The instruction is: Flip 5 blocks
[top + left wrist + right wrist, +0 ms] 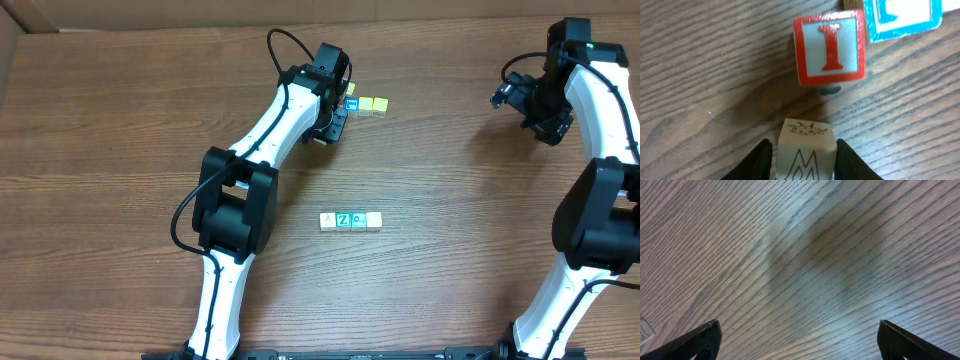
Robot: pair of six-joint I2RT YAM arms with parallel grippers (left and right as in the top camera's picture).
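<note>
The left gripper (pixel 803 151), at 12 o'clock on the table (pixel 450 250), brackets a pale block (pixel 805 142) marked M so closely that I cannot tell whether it pinches. A red-and-white cube (pixel 829 47) stands just beyond at 12 o'clock, a blue-and-white cube (pixel 902 17) at 1, with 2 yellow cubes (pixel 372 104) beside it. The row of blocks (pixel 350 220) sits at table centre, and the right gripper (pixel 799 340) hangs spread wide at 2 o'clock.
</note>
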